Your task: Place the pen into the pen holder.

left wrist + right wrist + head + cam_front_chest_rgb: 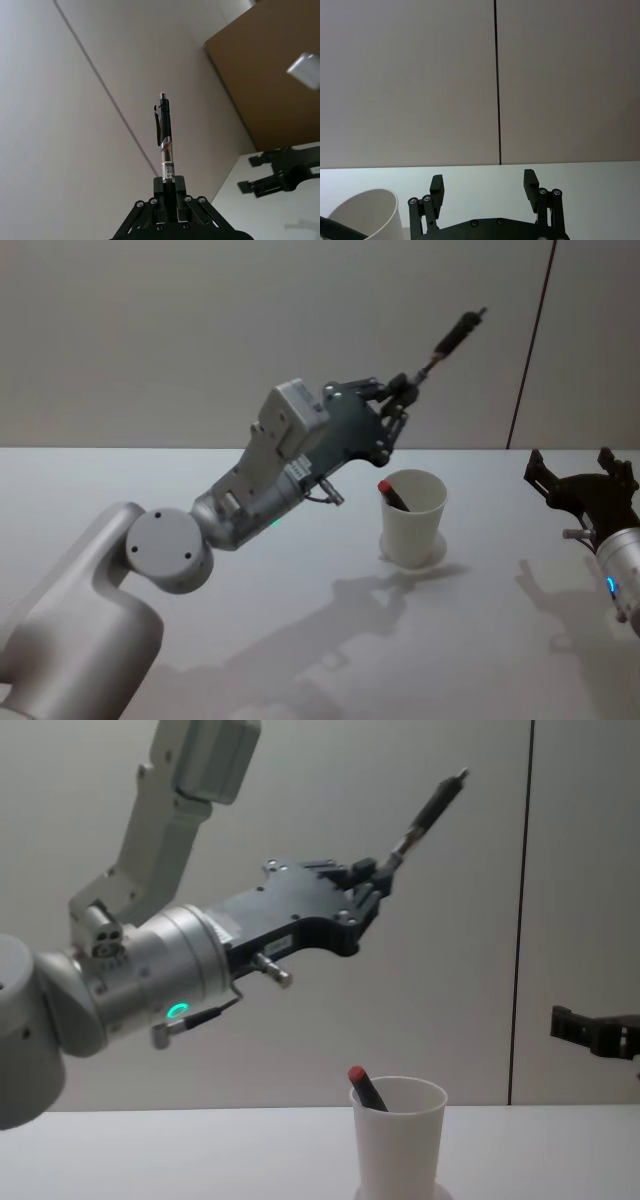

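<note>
Two pens are in view, and the one that matters is the black pen (430, 808), clamped by its writing end between the closed fingers of the left end effector (383, 872). It sticks out beyond the fingertips, slanting upward and away, so its clicker end is the farthest point from the wrist. It is slim, with a black clip near the far end, a small metal button on top, and a clear stretch of barrel with a printed label just above the grip. Holding it high like this probably keeps it clear of the rim while the arm lines up. To go in, the wrist would have to tip downward. The cup (398, 1140) is white, tapered and roll-rimmed. It stands upright on the bench (300, 540), below the left end effector and well apart from it. A second pen (366, 1088) with a red end already leans inside the cup, so the free side of the opening looks like the better target. The right end effector (570, 468) hovers low over the bench, fingers apart and empty, with the cup off to its left.
</note>
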You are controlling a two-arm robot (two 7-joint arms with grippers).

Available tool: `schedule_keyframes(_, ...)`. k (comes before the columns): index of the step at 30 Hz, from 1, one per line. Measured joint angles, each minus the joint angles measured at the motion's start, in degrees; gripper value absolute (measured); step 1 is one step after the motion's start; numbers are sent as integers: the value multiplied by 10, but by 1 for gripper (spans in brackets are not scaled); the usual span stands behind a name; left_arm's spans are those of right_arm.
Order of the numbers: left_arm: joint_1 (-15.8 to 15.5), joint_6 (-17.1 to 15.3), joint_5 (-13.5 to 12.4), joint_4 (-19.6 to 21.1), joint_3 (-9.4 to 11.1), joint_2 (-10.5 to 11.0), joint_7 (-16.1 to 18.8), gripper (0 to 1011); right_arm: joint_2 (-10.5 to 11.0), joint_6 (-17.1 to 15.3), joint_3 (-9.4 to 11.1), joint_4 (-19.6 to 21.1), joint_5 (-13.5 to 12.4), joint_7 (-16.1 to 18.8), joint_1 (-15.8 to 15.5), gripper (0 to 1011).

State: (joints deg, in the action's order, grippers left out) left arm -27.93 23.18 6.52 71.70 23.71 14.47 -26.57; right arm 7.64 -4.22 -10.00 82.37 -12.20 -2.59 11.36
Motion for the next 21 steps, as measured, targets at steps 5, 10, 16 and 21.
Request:
schedule_keyframes(5,-15,36,7,-21,6,-12,-37,137,0,0,0,0,0,0,0,1001)
schedule_keyframes(10,-25,60,13,-37,11,-21,-61,136,0,0,0,0,0,0,0,1001)
schedule_keyframes(16,-33,79,18,-48,15,-27,-79,137,0,0,0,0,0,0,0,1001)
schedule_keyframes(21,-36,87,20,-54,16,-30,-88,136,0,0,0,0,0,1,0,1001)
